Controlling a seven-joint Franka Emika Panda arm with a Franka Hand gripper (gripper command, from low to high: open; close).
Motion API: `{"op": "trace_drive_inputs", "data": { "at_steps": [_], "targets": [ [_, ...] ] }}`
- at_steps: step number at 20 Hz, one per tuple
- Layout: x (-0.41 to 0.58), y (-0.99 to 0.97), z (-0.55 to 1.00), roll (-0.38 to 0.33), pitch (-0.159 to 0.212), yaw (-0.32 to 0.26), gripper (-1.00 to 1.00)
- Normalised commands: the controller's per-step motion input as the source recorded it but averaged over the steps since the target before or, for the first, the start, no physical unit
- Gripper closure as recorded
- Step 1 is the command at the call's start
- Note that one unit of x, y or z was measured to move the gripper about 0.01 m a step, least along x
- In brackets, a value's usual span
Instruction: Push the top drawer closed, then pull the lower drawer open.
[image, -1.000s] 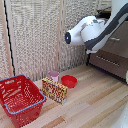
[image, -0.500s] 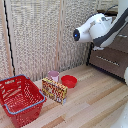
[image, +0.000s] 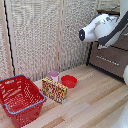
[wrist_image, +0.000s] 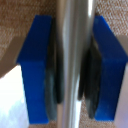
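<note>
The pincer (wrist_image: 70, 65) straddles a silver bar handle (wrist_image: 73, 30), pads (wrist_image: 50, 87) closed on it. The bar's long axis runs 12-to-6 between them. It belongs to the top drawer.

Taking the cabinet (image: 112, 57) as reference: I see bare wood table top (image: 95, 102) right in front of its lower drawer (image: 107, 61), open room to pass. Obstacles all sit well toward the exterior view's left of it: red bowl (image: 69, 81), pink cup (image: 53, 76), printed box (image: 54, 90), red basket (image: 20, 99). Slatted screen (image: 45, 37) walls off the back, beside the cabinet.
</note>
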Motion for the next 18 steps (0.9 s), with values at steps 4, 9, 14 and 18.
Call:
{"op": "trace_drive_inputs", "data": {
  "at_steps": [4, 9, 14, 18],
  "targets": [
    [-0.012, -0.02, 0.07, -0.062, 0.031, 0.013, -1.0],
    [0.0, 0.24, 0.02, -0.05, 0.005, 0.009, -1.0],
    [0.0, 0.45, -0.01, -0.08, 0.01, 0.0, -1.0],
    [-0.001, 0.42, -0.15, -0.057, 0.001, 0.001, -1.0]
  ]
}}
